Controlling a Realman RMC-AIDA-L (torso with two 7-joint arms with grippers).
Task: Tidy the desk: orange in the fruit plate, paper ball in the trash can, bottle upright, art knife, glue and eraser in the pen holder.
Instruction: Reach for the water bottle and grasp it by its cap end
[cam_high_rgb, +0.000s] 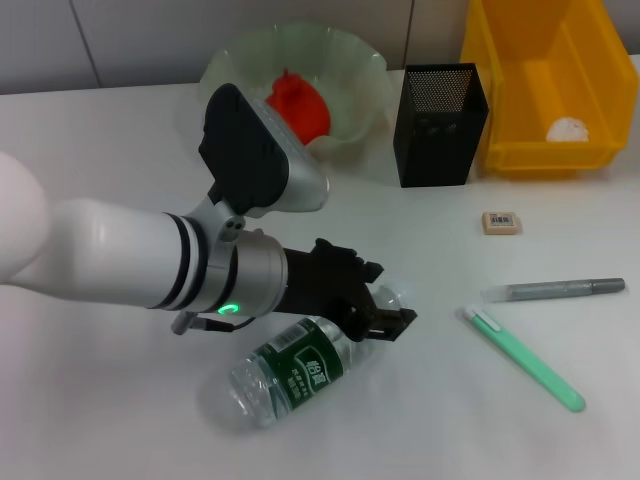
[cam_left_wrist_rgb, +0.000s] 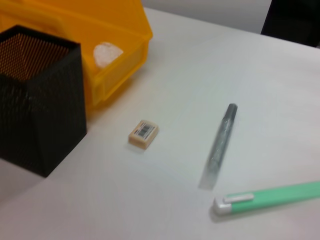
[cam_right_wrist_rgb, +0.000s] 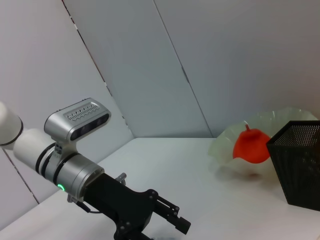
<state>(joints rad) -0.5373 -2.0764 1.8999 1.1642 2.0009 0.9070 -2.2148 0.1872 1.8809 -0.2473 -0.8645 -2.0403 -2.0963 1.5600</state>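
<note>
Tabletop: white surface carrying every item listed.
Left gripper: black fingers low over the near middle of the tabletop, at the neck end of the bottle; they sit part open, though whether they actually grip it cannot be told from here.
Right gripper: not seen in any view.
Bottle: clear plastic, lying on its side near the front edge; dark green label with white characters too small to read; cap end hidden by the fingers.
Orange: red-orange fruit with pointed top, resting inside the fruit plate.
Fruit plate: pale green translucent bowl with wavy rim, at the back edge, centre.
Pen holder: black square mesh cup, upright, just right of the fruit plate and just beside the trash can.
Trash can: yellow rectangular bin at the back right corner.
Paper ball: white crumpled wad lying inside the trash can.
Eraser: beige block with white barcode label, flat on the tabletop in front of the trash can; print unreadable.
Grey stick: slim grey tube, lying near the right edge.
Green knife: mint-green body with white clip, lying just in front of the grey stick.
</note>
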